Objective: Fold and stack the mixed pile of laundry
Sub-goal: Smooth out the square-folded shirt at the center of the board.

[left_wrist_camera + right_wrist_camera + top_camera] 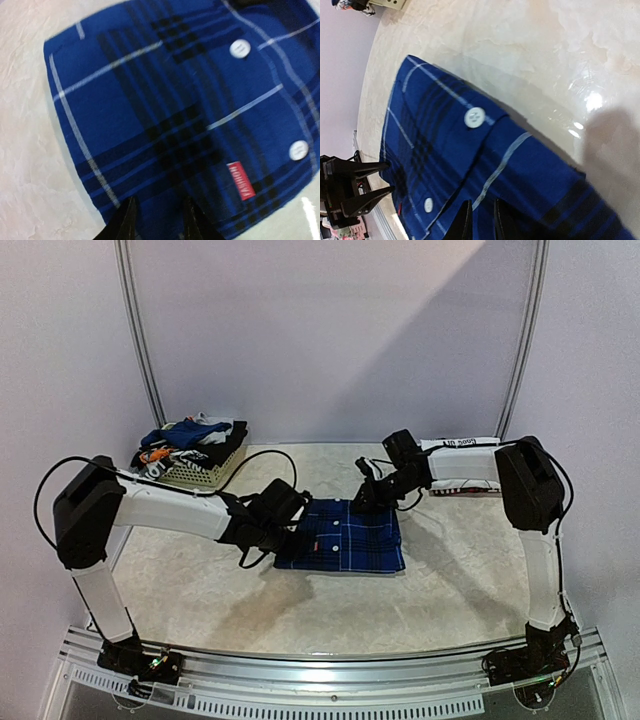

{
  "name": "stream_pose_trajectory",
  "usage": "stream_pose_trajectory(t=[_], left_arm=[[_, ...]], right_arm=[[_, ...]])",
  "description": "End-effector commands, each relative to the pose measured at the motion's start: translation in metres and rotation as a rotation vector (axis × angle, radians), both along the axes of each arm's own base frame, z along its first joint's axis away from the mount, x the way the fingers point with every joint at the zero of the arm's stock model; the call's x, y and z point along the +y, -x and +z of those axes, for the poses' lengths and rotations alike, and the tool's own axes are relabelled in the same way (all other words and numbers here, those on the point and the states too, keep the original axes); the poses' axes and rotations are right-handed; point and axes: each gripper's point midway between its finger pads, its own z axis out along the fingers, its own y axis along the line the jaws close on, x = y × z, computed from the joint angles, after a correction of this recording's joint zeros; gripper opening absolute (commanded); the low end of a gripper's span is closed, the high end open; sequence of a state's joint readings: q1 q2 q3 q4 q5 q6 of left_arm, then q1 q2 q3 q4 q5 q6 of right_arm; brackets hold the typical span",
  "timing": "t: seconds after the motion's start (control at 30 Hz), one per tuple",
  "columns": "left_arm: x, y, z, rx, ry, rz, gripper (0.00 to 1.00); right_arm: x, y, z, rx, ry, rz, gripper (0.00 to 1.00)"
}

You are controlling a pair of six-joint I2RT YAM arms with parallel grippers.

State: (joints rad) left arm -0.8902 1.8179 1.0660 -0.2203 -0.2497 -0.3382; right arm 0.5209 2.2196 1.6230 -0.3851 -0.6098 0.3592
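We square the folded shirt [345,535].
Left jaws stand apart; whether the narrow right jaws pinch cloth, we cannot tell. We should tug both edges evenly, keeping the fold flat.

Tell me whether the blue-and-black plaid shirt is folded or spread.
Folded: the blue-and-black plaid button shirt lies as a compact rectangle on the pale table, no sleeves sticking out.
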Motion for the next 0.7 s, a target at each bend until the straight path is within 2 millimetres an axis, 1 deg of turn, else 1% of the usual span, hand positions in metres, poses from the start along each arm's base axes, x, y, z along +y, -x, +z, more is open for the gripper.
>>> stream_pose_trajectory(t=[0.0,0.1,0.17,0.23,0.3,0.33,0.43,0.47,0.5,0.57,0.63,0.67], left_arm=[[0.023,0.005,-0.036,0.005,-0.104,0.051,0.33],[0.033,0.012,-0.047,0.023,-0.123,0.073,0.32],[0.039,0.018,-0.049,0.030,-0.118,0.085,0.32],[0.043,0.023,-0.044,0.022,-0.117,0.094,0.32],[0.044,0.025,-0.031,0.001,-0.118,0.094,0.32],[0.042,0.025,-0.023,-0.010,-0.110,0.090,0.33],[0.030,0.022,0.005,-0.039,-0.056,0.059,0.37],[0.026,0.019,0.014,-0.051,-0.045,0.049,0.39],[0.020,0.013,0.026,-0.070,-0.034,0.043,0.42],[0.012,0.002,0.041,-0.089,-0.028,0.034,0.46],[0.002,-0.009,0.050,-0.099,-0.019,0.021,0.47],[-0.002,-0.014,0.051,-0.094,-0.017,0.014,0.47]], right_arm=[[-0.001,-0.003,-0.027,0.056,0.002,0.058,0.17],[-0.008,-0.006,-0.047,0.079,0.071,0.039,0.18],[-0.010,-0.007,-0.049,0.078,0.083,0.027,0.19],[-0.011,-0.009,-0.044,0.065,0.093,0.018,0.20],[-0.011,-0.011,-0.034,0.051,0.098,0.013,0.22],[-0.009,-0.012,-0.025,0.038,0.095,0.013,0.23],[-0.002,-0.008,0.001,-0.009,0.092,0.033,0.29],[0.001,-0.005,0.016,-0.032,0.083,0.042,0.32],[0.004,0.000,0.023,-0.045,0.080,0.056,0.34],[0.008,0.010,0.044,-0.080,0.065,0.071,0.38],[0.008,0.022,0.053,-0.098,0.061,0.078,0.41],[0.007,0.027,0.055,-0.101,0.064,0.074,0.42]])
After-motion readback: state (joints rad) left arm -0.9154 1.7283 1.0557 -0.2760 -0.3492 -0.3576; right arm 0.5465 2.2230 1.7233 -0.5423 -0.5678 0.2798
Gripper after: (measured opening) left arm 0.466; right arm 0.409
